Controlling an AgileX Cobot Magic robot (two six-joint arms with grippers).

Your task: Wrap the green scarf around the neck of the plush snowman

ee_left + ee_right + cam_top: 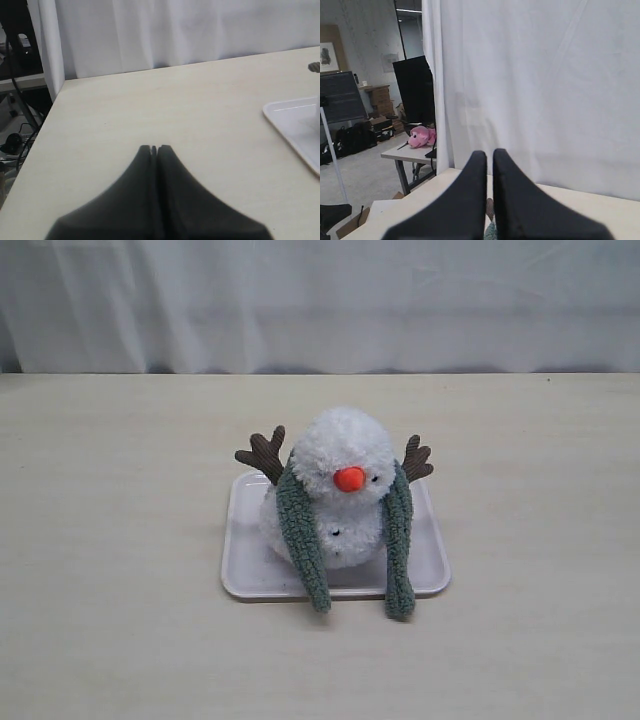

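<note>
Nearest, the two rounded ends of the green scarf (398,540) lie past the front rim of a white tray (250,575), touching the pale table (120,540). Both strands run up the front of the plush snowman (340,445), one on each side of its orange nose (348,479), uncrossed, and pass over the snowman's neck (338,504) behind the head. The snowman sits upright on the tray, its brown twig arms (264,452) raised (one shows on each side of the head). Behind the table hangs a white curtain (320,300). The left gripper (154,148) hangs over bare table beside the tray's corner, jaws pressed together on nothing; the right gripper (489,154) faces the curtain, jaws closed to a sliver, also empty.
</note>
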